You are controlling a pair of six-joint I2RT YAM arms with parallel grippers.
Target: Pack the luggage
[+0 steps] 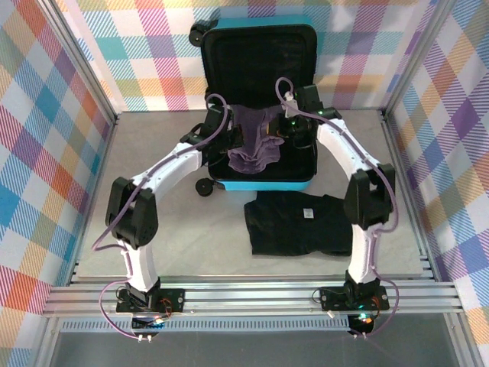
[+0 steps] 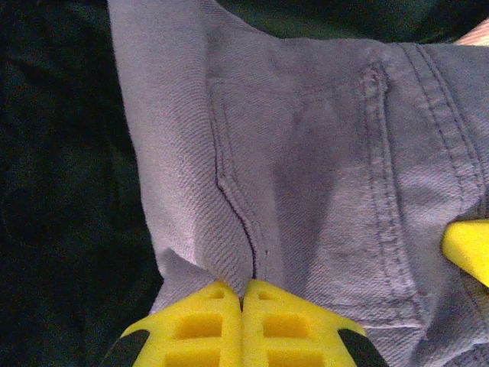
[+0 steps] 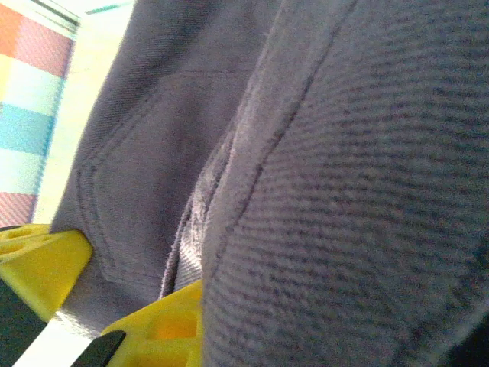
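The purple trousers (image 1: 256,149) hang over the open suitcase (image 1: 260,184), clamped by left gripper (image 2: 243,294) and right gripper (image 3: 107,294); 1 black garment (image 1: 298,223) not yet packed.

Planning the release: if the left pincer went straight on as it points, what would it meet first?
The purple garment it pinches, spread right ahead of the left pincer; beyond it probably the luggage lining, depth unclear.

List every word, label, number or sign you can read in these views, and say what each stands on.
No text reads clearly.
Small white tag on the folded black cloth garment: too small to read.
Purple denim garment: stitching, no print.
Turquoise hard-shell suitcase: no label legible.
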